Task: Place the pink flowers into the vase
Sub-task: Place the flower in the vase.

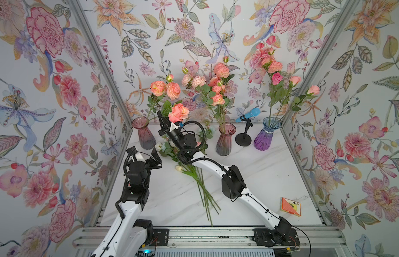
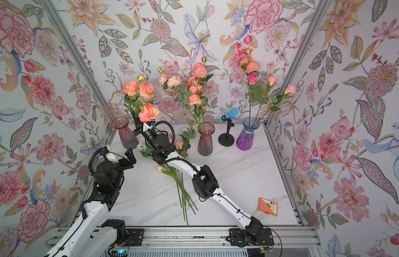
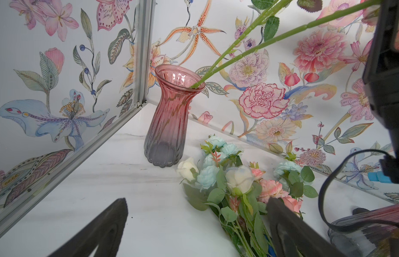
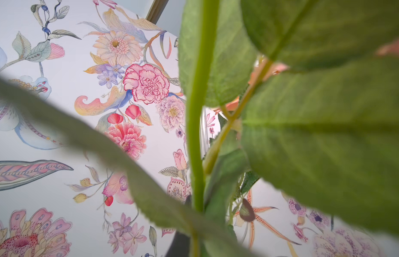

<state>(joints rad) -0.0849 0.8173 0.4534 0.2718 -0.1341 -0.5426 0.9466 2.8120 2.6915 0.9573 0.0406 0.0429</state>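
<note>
My right gripper [image 1: 161, 120] [image 2: 136, 121] is shut on the green stem [image 4: 197, 133] of a pink rose [image 1: 178, 113], raised beside the left pink vase [image 1: 143, 135] [image 3: 169, 120]. In the left wrist view two green stems enter that vase's mouth, and one slants up toward my right arm. Ruffled pink flowers [image 1: 165, 88] stand in this vase. Leaves fill the right wrist view and hide most of the jaws. My left gripper [image 1: 157, 158] [image 3: 196, 222] hangs open above the table, just in front of the vase. More pink flowers [image 3: 272, 189] lie in a pile on the table.
The pile also holds pale blue and white flowers [image 3: 216, 173], with stems [image 1: 205, 195] pointing to the front edge. A middle pink vase [image 1: 225, 140] and a blue-purple vase [image 1: 266, 135] hold pink flowers. A blue microphone on a stand [image 1: 245, 124] and a card box [image 1: 291, 207] stand to the right.
</note>
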